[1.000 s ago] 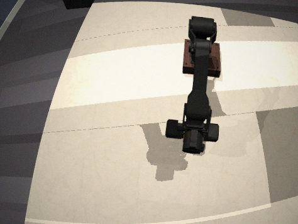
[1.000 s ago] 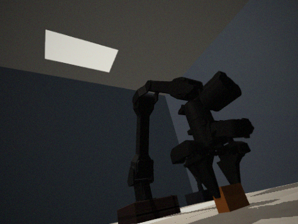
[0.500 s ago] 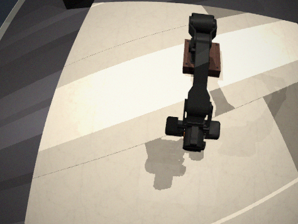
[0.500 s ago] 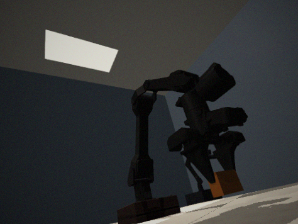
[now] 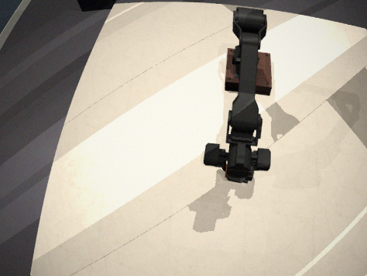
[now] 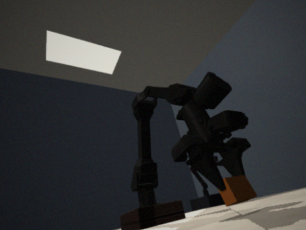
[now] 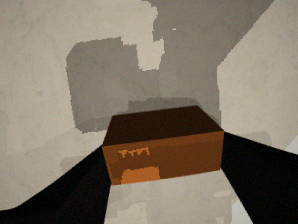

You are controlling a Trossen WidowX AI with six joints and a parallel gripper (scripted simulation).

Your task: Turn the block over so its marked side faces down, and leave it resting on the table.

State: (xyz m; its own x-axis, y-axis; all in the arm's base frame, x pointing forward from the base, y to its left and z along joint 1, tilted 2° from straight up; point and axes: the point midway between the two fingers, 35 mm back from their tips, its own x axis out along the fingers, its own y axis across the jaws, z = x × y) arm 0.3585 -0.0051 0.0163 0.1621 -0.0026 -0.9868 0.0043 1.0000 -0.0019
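The orange block (image 6: 240, 192) (image 7: 200, 154) is between the two black fingers, and its lower edge looks a little above the table (image 5: 135, 155) (image 6: 265, 208). My gripper (image 6: 232, 183) (image 7: 161, 143) points down at a slant and is shut on the block, one finger against each end. In the wrist view one long side is orange with brighter patches, and the face above it is dark brown. I cannot tell which side is marked. In the top view the arm hides nearly all of the block; only a thin orange sliver shows.
The arm stands on a reddish-brown wooden base (image 5: 265, 71) (image 6: 161, 211) behind the gripper. A dark object (image 6: 210, 201) stands in the background, left of the block in the exterior view. A dark box (image 5: 94, 4) shows at the top left of the top view. Shadows cross the table.
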